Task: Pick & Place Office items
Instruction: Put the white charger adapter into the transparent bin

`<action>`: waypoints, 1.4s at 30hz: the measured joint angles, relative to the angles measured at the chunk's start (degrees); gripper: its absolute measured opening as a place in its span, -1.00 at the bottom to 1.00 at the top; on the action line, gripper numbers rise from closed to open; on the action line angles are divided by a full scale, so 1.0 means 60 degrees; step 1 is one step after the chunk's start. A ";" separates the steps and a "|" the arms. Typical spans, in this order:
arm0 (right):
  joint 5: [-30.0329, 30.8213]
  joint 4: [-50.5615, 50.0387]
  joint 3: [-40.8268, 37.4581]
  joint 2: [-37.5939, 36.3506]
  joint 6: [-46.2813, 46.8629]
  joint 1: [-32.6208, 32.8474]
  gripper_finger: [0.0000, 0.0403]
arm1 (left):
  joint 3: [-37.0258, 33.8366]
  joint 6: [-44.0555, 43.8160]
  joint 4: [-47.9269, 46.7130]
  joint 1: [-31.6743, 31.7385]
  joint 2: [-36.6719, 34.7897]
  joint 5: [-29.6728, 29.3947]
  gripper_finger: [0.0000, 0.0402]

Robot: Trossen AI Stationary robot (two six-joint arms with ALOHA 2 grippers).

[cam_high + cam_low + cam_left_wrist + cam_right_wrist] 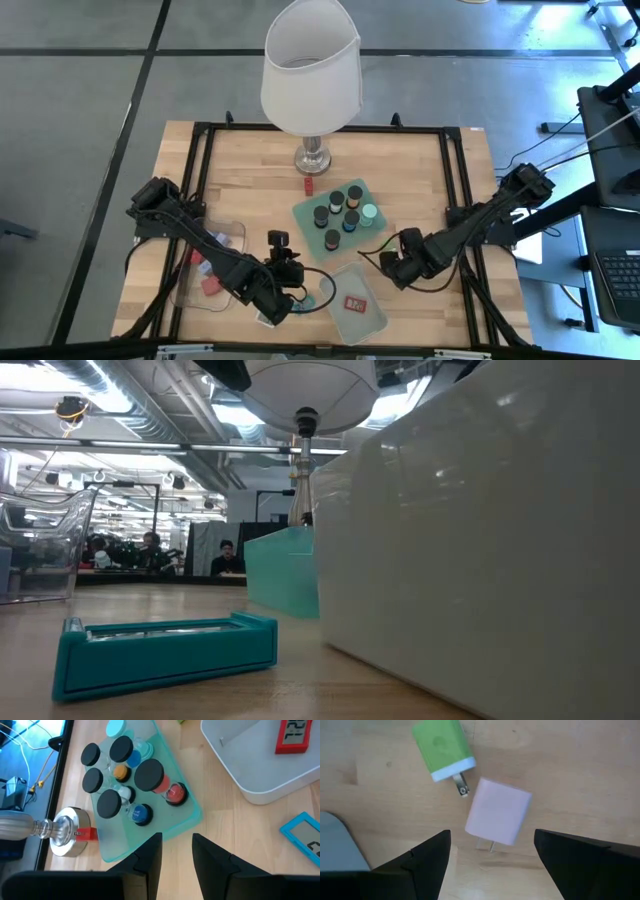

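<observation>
Several short dark cylinders (338,212) with black and mint tops stand upright in a mint-green tray (304,212); the left wrist view shows them (125,775) too. A lavender block (499,816) and a green block (442,747) lie flat on the wood, just ahead of my open right gripper (492,855), whose fingers stand wide to either side of the lavender one without touching it. My left gripper (177,855) is mostly shut and hovers near the tray's near edge (288,278). A flat teal rectangle (165,650) lies on the table. A flat red rectangle (354,303) lies in a second tray.
A white-shaded lamp (310,70) stands at the far middle of the table, with a small red block (309,185) by its base. A clear bin (210,262) holding red items sits on the left. The second tray (372,318) sits at the near edge. People sit in the room beyond (225,558).
</observation>
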 joint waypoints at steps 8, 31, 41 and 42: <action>0.0282 -0.0022 -0.0152 0.0477 0.0015 0.0004 0.45 | 0.0000 -0.0007 0.0000 0.0000 0.0000 -0.0070 -0.49; 0.0290 0.0596 -0.0149 0.1540 -0.1321 0.0004 0.23 | 0.0000 -0.0080 -0.0007 0.0000 0.0000 -0.0111 -0.49; 0.0228 0.0551 -0.0079 0.1325 -0.2917 0.0010 -0.01 | 0.0000 -0.0011 0.0155 0.0074 0.0000 -0.0565 -0.49; 0.0231 0.0571 0.0001 0.1218 -0.3135 0.0018 -0.01 | 0.0000 -0.0003 0.0213 0.0117 0.0000 -0.0640 -0.49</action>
